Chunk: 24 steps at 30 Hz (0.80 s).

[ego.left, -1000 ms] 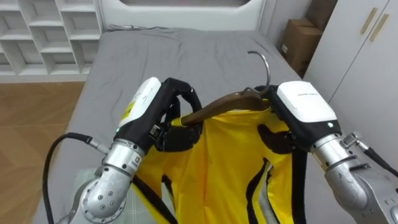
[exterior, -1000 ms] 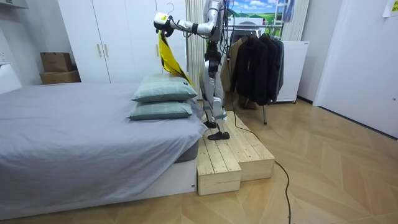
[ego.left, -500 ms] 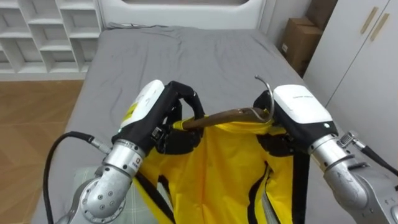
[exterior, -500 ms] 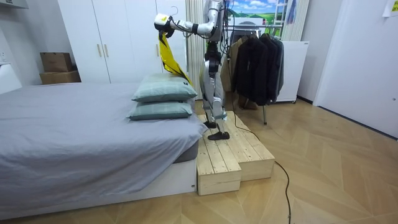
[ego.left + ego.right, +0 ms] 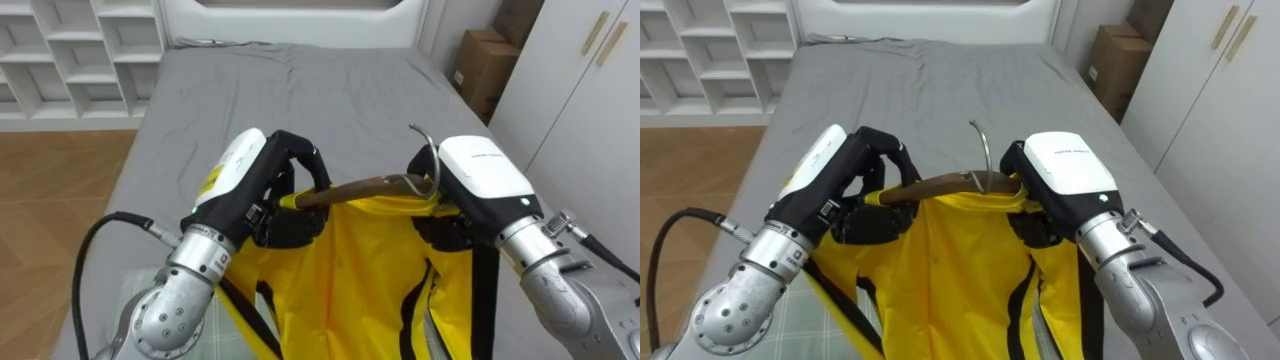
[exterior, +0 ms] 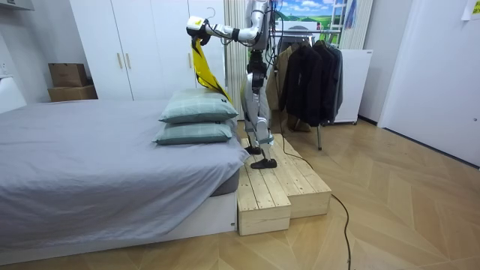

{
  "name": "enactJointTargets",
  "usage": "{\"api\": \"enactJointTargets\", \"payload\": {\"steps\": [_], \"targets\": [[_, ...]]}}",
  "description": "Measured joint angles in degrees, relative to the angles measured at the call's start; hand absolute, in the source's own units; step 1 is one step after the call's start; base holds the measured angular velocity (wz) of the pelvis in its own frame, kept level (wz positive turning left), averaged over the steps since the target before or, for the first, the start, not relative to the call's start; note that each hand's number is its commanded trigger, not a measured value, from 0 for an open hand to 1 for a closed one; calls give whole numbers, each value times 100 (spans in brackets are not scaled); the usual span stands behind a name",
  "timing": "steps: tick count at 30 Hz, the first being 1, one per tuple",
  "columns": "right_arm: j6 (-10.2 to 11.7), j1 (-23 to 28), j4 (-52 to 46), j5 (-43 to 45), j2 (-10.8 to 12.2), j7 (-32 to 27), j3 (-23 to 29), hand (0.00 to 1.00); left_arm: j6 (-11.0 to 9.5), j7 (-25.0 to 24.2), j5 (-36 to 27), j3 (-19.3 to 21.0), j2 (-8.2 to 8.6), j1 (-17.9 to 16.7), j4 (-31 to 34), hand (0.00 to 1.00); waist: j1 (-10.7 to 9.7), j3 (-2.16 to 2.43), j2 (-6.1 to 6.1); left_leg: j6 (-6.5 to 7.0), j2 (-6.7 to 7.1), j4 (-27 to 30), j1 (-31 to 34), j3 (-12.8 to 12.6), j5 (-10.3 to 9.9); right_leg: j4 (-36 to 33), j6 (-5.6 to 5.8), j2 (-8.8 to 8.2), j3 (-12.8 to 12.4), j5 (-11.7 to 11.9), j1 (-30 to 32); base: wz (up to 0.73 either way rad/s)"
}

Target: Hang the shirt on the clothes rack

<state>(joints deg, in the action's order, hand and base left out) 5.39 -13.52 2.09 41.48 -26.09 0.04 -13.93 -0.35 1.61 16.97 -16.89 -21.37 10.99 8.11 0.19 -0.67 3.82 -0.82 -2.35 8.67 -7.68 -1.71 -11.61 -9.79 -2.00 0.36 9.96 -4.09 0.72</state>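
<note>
Since a second ago the wooden hanger (image 5: 360, 187) has levelled out and its metal hook (image 5: 424, 145) has come down close beside the right hand (image 5: 480, 185); over the last half second nothing shifts.

Nearest the robot, the yellow garment (image 5: 350, 275) with black stripes hangs at a slant from the hanger, its lower end back toward the robot, above a greenish pillow (image 5: 132, 300). The left hand (image 5: 265, 185) has its dark fingers curled round the hanger's left end. The right hand is wrapped over the right end, fingers curled under it and into the cloth. Between the two hands the hanger's bar runs left to right across the eye views, rising slightly toward the right hand. The hook stands up from its right part and curves away from the robot, toward the head of the bed.

Beyond lies the grey bed (image 5: 300, 90), with white shelves (image 5: 80, 45) to its left, a cardboard box (image 5: 480, 65) and a white wardrobe (image 5: 590, 90) to its right.

From the room view the robot stands upright on a wooden platform (image 6: 289, 191) beside the bed, arms held out at chest height, a rack of dark clothes (image 6: 307, 75) behind it
</note>
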Motion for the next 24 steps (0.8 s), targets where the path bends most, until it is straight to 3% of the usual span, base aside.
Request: {"api": "enactJointTargets", "payload": {"steps": [9, 11, 12, 24], "targets": [[-63, 41, 4, -102, 19, 215, 1, 100, 14, -139, 2, 1, -3, -5, -2, 100, -8, 3, -7, 0, 1, 7, 7, 0, 0, 3, 0, -2, 3, 0, 3, 0], [-94, 42, 4, -130, 23, 263, 1, 100, 18, -179, 14, 1, -2, -5, -3, 78, -11, 13, -20, 0, 1, 8, 4, 0, 0, 2, 0, -2, 3, 0, 2, 0], [-103, 48, 6, -135, 27, 262, 1, 100, 18, -188, 14, 0, 1, -5, -8, 1, -11, 15, -25, 0, 1, 8, 1, 0, 0, 2, 0, -3, 3, 0, 0, 0], [-160, 367, 148, -119, 159, 640, -11, 100, 15, -209, -10, -3, 217, -201, -46, 0, -2, 20, -65, 0, 4, 6, 3, -9, 0, -7, -1, -4, -4, -2, 10, 0]]}}
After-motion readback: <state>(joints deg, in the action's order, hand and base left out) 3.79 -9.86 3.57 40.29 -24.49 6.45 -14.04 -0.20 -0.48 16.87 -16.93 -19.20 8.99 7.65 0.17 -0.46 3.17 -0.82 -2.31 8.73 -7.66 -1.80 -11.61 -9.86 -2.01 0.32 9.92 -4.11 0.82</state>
